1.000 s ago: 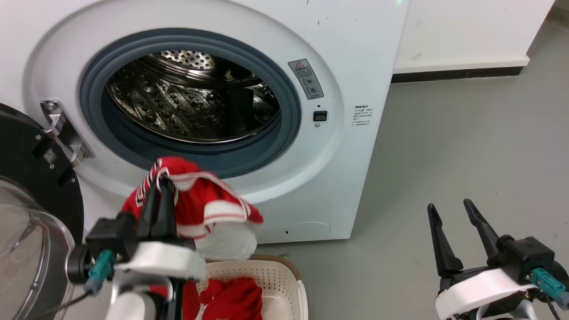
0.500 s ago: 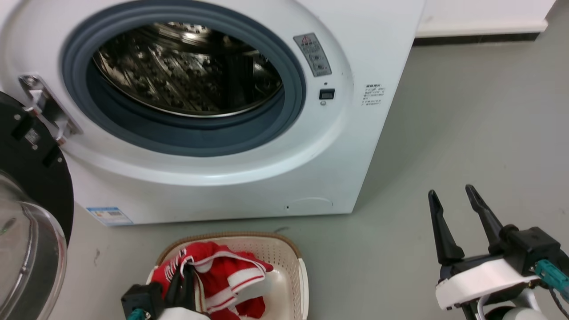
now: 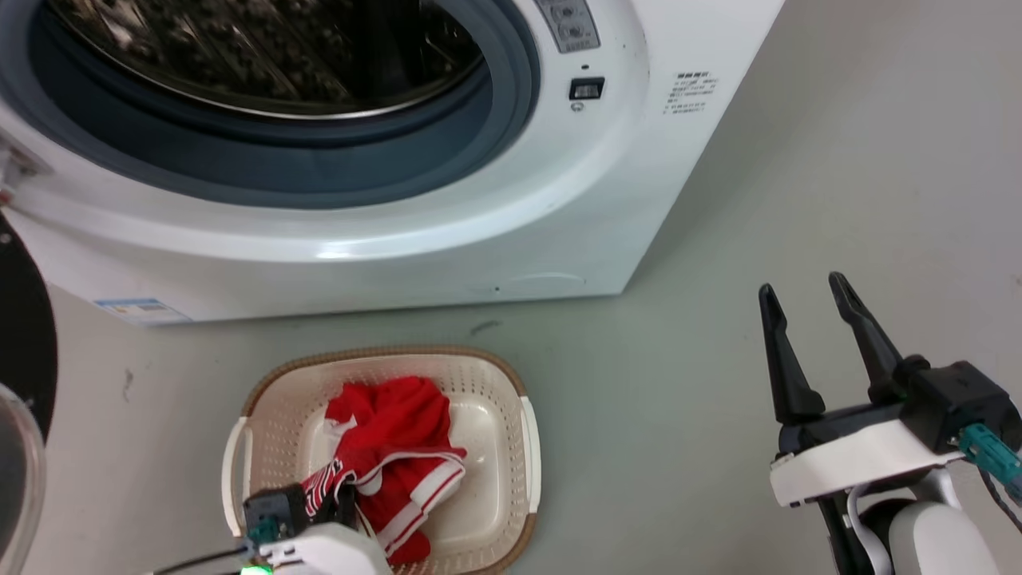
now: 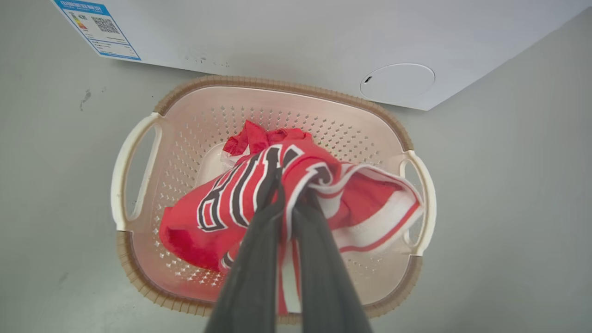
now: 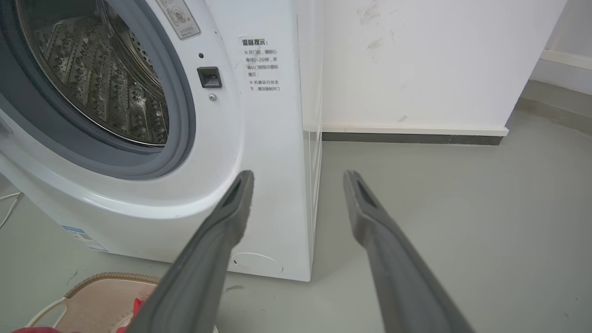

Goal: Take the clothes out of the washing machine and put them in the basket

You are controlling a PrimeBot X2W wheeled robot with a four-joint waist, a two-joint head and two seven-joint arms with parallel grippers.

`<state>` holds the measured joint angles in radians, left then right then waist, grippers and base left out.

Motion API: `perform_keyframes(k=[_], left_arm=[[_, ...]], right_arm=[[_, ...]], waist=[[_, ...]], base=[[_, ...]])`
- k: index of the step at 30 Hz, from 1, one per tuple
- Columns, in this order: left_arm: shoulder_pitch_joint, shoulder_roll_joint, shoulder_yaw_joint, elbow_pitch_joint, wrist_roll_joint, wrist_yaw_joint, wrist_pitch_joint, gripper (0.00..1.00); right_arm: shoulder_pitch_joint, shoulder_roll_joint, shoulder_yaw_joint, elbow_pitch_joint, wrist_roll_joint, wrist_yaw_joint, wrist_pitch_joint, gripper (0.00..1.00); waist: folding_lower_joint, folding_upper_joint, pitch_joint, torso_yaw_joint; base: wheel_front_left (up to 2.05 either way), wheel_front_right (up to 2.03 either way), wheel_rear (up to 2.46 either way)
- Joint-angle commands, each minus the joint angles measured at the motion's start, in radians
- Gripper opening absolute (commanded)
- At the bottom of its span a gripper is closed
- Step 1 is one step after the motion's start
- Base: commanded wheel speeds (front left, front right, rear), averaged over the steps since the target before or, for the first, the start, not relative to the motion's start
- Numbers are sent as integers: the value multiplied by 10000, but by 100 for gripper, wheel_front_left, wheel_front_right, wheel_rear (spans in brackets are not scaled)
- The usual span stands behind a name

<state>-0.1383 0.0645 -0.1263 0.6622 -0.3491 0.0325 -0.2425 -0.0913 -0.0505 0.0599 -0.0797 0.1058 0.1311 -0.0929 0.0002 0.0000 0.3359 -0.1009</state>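
The left end effector (image 4: 290, 182) is clamping the red clothes (image 4: 217, 208), lowering them into the basket (image 4: 282, 86) mid-frame. The right end effector (image 3: 802, 291) is waiting, spread and empty. Releasing likely comes next.

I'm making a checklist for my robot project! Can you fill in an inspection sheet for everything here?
Surface: smooth grey floor.
Job's things: red jersey clothes with white trim in the cream perforated plastic basket; white front-loading washing machine open, no clothes in the visible part of its steel drum.
Clutter: nothing seen.
Grippers: left gripper shut on the clothes over the basket; right gripper open, holding nothing.
Cables: teal connector at the right wrist; thin white cable on the floor beside the washing machine.
Surroundings: white wall with dark skirting; black-rimmed glass door swung open.
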Motion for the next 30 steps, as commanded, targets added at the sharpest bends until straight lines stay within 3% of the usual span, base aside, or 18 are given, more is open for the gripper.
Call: perform_keyframes(k=[1, 13, 27, 29, 30], left_arm=[[-571, 7, 156, 546, -133, -100, -116, 0], [-3424, 591, 109, 3327, 387, -505, -231, 0], [-4695, 752, 566, 5534, 47, -681, -227, 0], [-4732, 749, 589, 5726, 5, -715, -228, 48], [-4707, 744, 583, 5796, -8, -728, -228, 100]], right_arm=[[-305, 8, 87, -34, 26, -5, -54, 100], [-1315, 7, 639, -36, 170, -7, -355, 100], [-1992, 7, 829, 400, 410, -7, -911, 100], [-1988, 7, 787, 485, 371, -7, -936, 100], [-1986, 7, 775, 547, 353, -7, -932, 100]], waist=[[-2, 0, 601, -156], [-2, 0, 2517, -729], [-2, 0, 3733, -1098], [-2, 0, 3696, -1055], [-2, 0, 3630, -1031]], base=[[0, 0, 0], [0, 0, 0], [0, 0, 0], [0, 0, 0], [0, 0, 0]])
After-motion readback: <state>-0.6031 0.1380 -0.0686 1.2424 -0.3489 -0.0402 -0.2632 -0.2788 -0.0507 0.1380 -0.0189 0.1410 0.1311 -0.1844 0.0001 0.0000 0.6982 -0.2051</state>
